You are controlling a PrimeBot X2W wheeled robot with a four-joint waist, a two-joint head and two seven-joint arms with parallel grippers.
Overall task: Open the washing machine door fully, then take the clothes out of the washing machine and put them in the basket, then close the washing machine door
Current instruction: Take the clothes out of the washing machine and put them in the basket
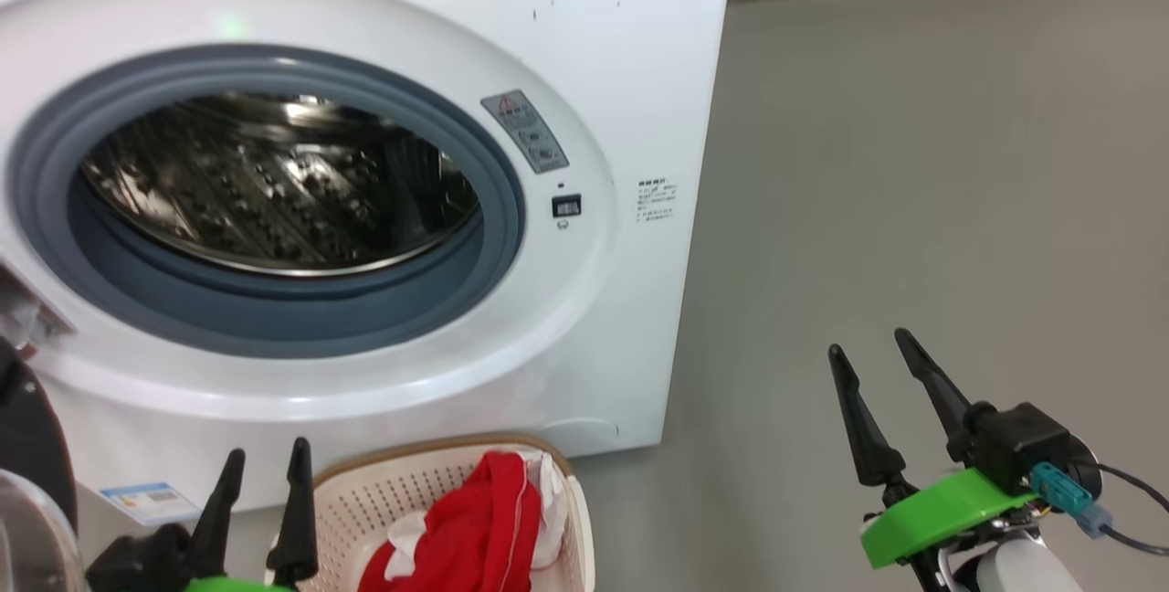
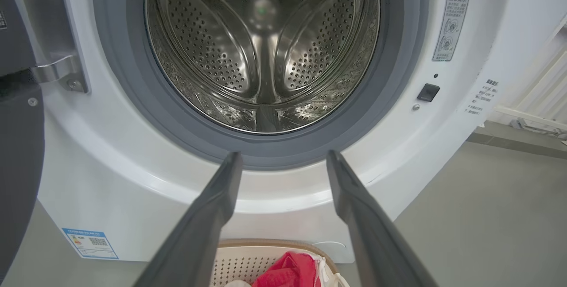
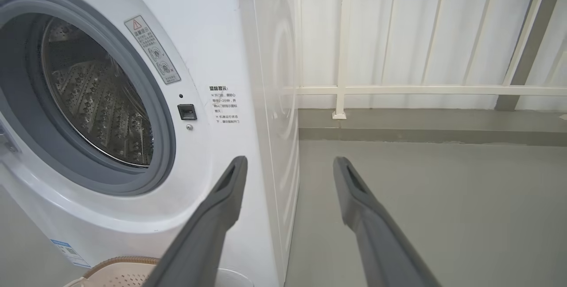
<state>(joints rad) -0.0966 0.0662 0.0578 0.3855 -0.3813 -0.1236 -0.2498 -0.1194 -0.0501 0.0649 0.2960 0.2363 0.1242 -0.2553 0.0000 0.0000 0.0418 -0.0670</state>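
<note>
The white washing machine (image 1: pixel 594 53) stands with its door (image 1: pixel 32 446) swung open at the far left; only the door's black ring and glass edge show. Its steel drum (image 2: pixel 266 56) has no cloth in sight. The cream basket (image 1: pixel 374 505) sits on the floor below the opening, holding red clothes (image 1: pixel 475 528) with white trim. My left gripper (image 1: pixel 265 459) is open just left of the basket, fingers pointing at the machine's front. My right gripper (image 1: pixel 868 345) is open over bare floor to the machine's right. Both hold nothing.
Grey floor (image 1: pixel 913 208) stretches to the right of the machine. A white railing (image 3: pixel 398 87) runs along the wall behind. The door's metal hinge (image 2: pixel 62 70) juts out at the opening's left. A blue label (image 2: pixel 91 242) is stuck low on the machine's front.
</note>
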